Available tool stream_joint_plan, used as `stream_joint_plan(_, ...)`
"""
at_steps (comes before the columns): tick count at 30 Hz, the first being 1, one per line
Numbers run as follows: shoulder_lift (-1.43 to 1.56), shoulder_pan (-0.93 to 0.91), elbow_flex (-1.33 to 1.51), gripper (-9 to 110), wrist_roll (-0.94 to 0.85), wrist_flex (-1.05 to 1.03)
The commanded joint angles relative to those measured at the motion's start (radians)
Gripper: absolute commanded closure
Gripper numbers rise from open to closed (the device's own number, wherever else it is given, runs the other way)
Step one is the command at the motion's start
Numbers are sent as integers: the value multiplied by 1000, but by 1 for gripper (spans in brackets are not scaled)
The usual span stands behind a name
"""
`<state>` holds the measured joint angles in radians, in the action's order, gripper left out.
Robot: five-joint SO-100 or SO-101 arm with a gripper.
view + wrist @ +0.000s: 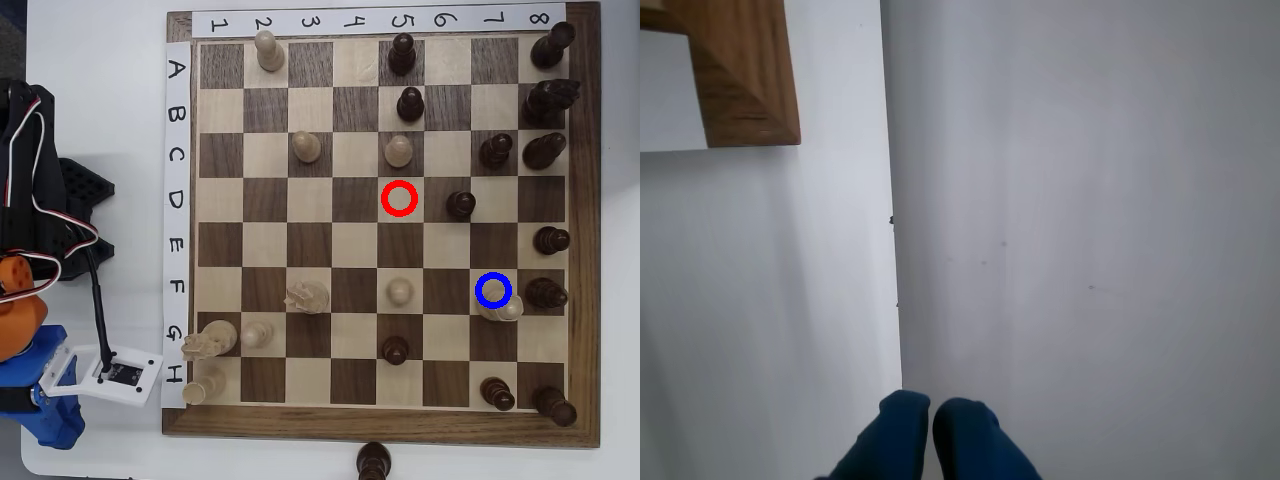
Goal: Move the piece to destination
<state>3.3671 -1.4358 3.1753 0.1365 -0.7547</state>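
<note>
Right at the bottom edge of the wrist view, the end effector [931, 420] shows two blue fingertips [895, 430] pressed side by side. They are drawn together with only a sliver between them, and nothing is held. Beneath them is the bare white table [1090, 250], with its edge running up through the view. Farther off, in the top left corner of that view, a wooden corner of the chessboard [745, 80] pokes in.

In the overhead view, the arm [20, 330] sits off the left side of the board, orange and blue, with its white camera mount [110, 372] beside the row labels near G and H. It is clear of all the playing squares.

Moving across the board from there, a light knight [307, 295] stands in row F, and a cream pawn [399, 291] stands further along the same row. Above it, the red ring [399, 198] circles an empty light square in row D.

Over on the right, the destination [493, 290] is the blue ring on the light square in column 7, row F. The piece [500, 311] is right against the ring's lower edge, overlapping it, around the line between rows F and G. Whether it stands upright or leans I cannot tell. A dark pawn [546, 293] stands just to the right of it.
</note>
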Motion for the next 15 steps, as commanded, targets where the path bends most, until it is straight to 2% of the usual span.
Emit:
stream_joint_plan(1,58,-23,38,101,2,-38)
stream_joint_plan(8,58,-46,40,101,41,-31)
stream_joint_plan(11,58,-67,41,101,166,-60)
stream_joint_plan(15,58,-77,41,101,419,-156)
